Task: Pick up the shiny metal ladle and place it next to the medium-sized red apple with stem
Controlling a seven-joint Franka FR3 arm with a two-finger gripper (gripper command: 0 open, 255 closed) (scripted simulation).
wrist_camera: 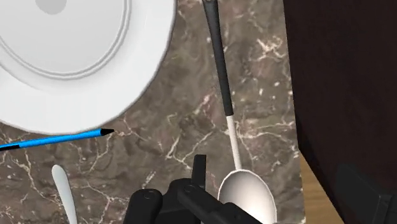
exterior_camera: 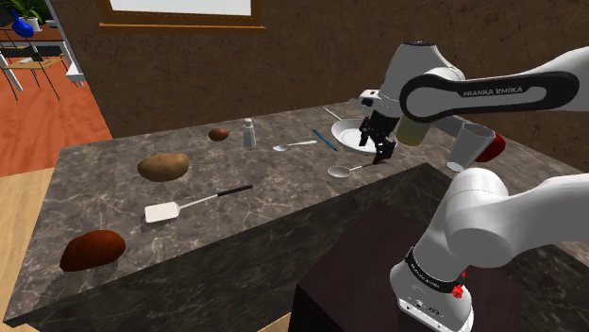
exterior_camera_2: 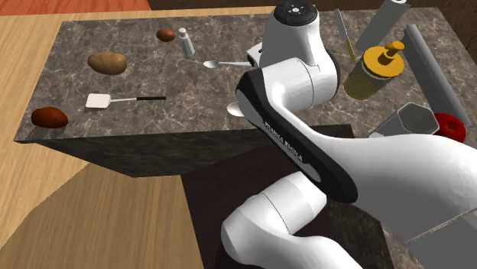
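Right, I had one ladle point(exterior_camera: 344, 172) to deal with, and it lay flat on the dark marble counter point(exterior_camera: 236, 236), shiny bowl up, near the counter's front edge and just beside the one white plate point(exterior_camera: 351, 138). In the wrist view its black handle ran away from the hand, with the bowl point(wrist_camera: 247, 194) closest to the camera. The gripper point(exterior_camera: 382, 156) hung over the bowl end; in the shoulder view its two fingers stood apart and gripped nothing.

One red apple point(exterior_camera: 493, 148) sat off to the shoulder view's right, tucked against a single grey cup point(exterior_camera: 467, 148) and apart from the ladle. In the second exterior view the apple point(exterior_camera_2: 451, 126) peeked out behind that cup.

I counted the rest along the counter:
- one blue pen point(exterior_camera: 325, 139) beside the plate
- one small spoon point(exterior_camera: 294, 145)
- one pale shaker point(exterior_camera: 249, 133)
- one little brown lump point(exterior_camera: 218, 134)
- one potato point(exterior_camera: 162, 167)
- one white spatula point(exterior_camera: 189, 205) with a black handle
- one reddish-brown lump point(exterior_camera: 92, 250) at the near corner
- one yellow bottle point(exterior_camera_2: 378, 69), seen in the second exterior view
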